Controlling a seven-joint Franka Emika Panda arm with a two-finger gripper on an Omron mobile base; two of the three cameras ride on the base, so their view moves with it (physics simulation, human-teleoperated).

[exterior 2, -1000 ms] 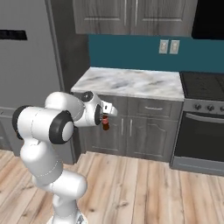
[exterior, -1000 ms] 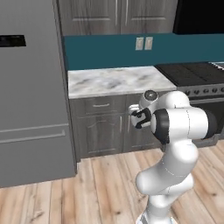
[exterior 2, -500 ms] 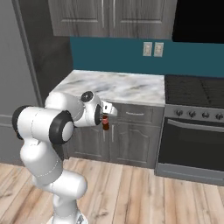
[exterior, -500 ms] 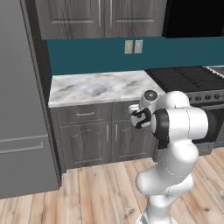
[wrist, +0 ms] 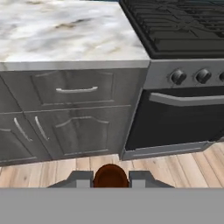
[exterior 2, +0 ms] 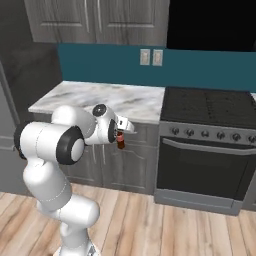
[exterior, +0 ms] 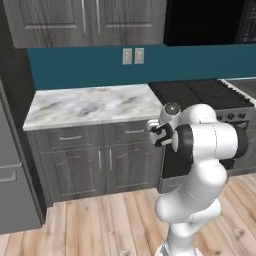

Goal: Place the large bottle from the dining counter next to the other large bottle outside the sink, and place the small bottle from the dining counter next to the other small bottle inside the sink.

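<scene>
The tool (exterior 2: 120, 140) is gripping a small brown bottle (exterior 2: 120, 141), hovering in front of the marble surface (exterior 2: 125, 99), just left of the stove (exterior 2: 210, 107).

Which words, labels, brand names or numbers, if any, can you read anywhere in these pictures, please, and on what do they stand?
None can be read.
Small bottle in the hand: no label legible.
Stove knobs: no markings visible.
Wall plates above the marble counter: blank.
Cabinets: plain, with handles and nothing written.
</scene>
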